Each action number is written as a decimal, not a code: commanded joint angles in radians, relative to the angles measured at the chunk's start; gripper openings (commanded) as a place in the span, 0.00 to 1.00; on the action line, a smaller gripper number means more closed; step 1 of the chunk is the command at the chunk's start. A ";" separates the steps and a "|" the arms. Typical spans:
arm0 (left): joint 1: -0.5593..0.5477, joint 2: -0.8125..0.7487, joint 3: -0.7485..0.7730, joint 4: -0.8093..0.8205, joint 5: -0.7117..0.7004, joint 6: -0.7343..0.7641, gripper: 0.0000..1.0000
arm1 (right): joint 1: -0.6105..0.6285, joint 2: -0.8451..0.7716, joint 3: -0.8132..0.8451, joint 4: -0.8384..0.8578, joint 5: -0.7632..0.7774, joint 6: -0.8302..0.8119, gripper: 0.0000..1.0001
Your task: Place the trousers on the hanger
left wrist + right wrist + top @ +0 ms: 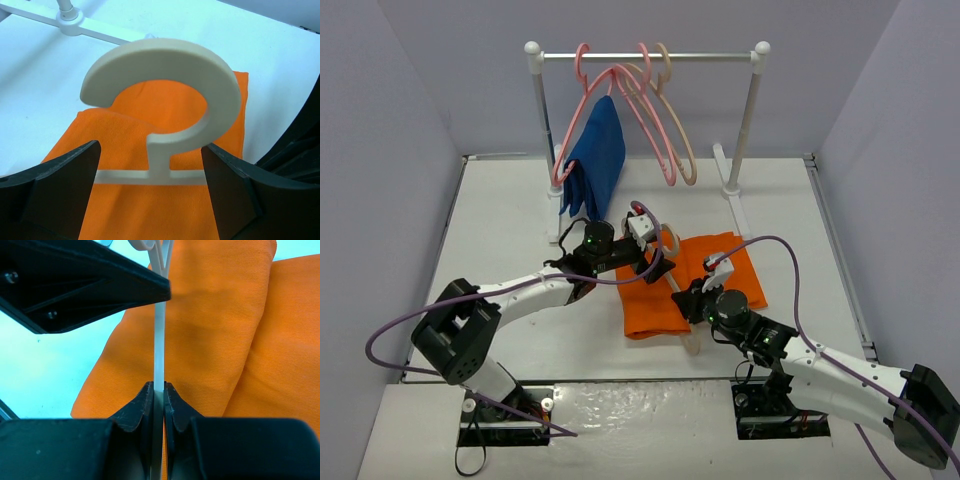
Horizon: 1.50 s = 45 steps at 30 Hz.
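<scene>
The orange trousers (pixel 665 305) lie folded on the table; they fill the left wrist view (pixel 150 210) and the right wrist view (pixel 225 340). The cream hanger (pixel 693 341) stands on edge above them. Its hook (pixel 165 65) is close in the left wrist view. My left gripper (pixel 655 262) (pixel 151 150) is open, with one finger on each side of the hanger's neck and a gap on both sides. My right gripper (pixel 694 298) (pixel 158 386) is shut on the hanger's thin edge (pixel 159 340), lower down its body.
A white clothes rail (pixel 650 57) stands at the back with pink hangers (pixel 655 130), a paler one, and a dark blue garment (pixel 598 155). Its base foot (pixel 735 205) lies just behind the trousers. My left finger (pixel 75 285) shows in the right wrist view.
</scene>
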 commanded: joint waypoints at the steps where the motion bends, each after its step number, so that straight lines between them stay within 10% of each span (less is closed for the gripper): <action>1: 0.006 0.022 0.073 0.117 0.062 -0.047 0.78 | 0.010 0.000 0.055 0.056 -0.037 0.001 0.00; 32: 0.006 0.079 0.033 0.192 0.041 -0.009 0.49 | 0.012 -0.002 0.058 0.058 -0.031 0.010 0.00; 45: 0.007 0.078 -0.006 0.208 0.094 -0.005 0.05 | 0.024 0.005 0.078 0.025 -0.004 -0.002 0.00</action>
